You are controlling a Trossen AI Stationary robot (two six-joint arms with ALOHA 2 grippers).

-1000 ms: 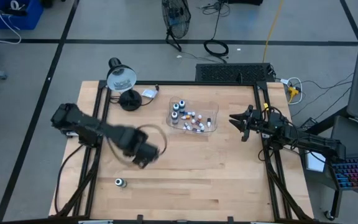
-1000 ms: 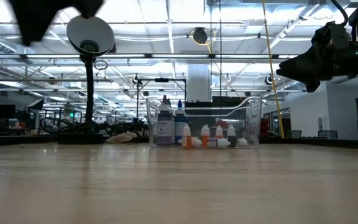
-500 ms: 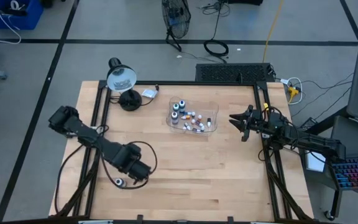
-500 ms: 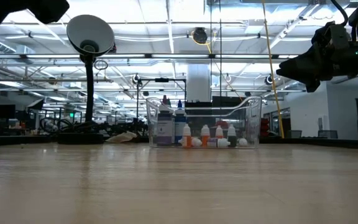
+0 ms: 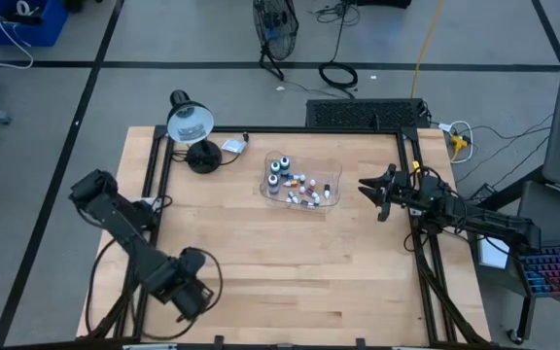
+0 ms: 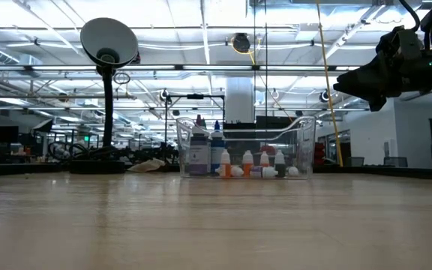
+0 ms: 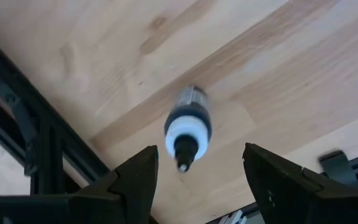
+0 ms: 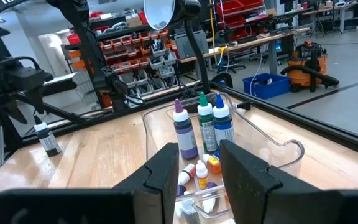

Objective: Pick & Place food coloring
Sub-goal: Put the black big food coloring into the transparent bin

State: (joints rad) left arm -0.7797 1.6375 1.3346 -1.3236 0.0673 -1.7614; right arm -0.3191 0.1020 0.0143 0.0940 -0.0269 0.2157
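Note:
A clear tray [image 5: 331,197] at the table's far middle holds several small food coloring bottles [image 5: 295,185], the taller ones with blue, green and purple tops [image 8: 199,124]; it also shows in the low view [image 6: 238,154]. One lone bottle [image 7: 188,127] with a white collar and dark tip stands upright on the wood near the near-left corner [image 8: 47,140]. My left gripper [image 7: 199,152] hovers open right above it, a finger on either side, not touching; in the high view the left gripper [image 5: 189,294] hides it. My right gripper [image 5: 369,191] waits open to the tray's right.
A desk lamp [image 5: 191,122] stands at the far left of the table, its base [image 5: 203,157] on the wood. Black frame rails [image 7: 39,146] run beside the lone bottle and along the right edge [image 5: 418,243]. Bare wood lies between the tray and the near edge.
My left arm has swung from the middle of the table toward the near-left corner, passing out of the low view, and now hangs over the lone bottle, covering it in the high view. The bottle and the tray have stayed put.

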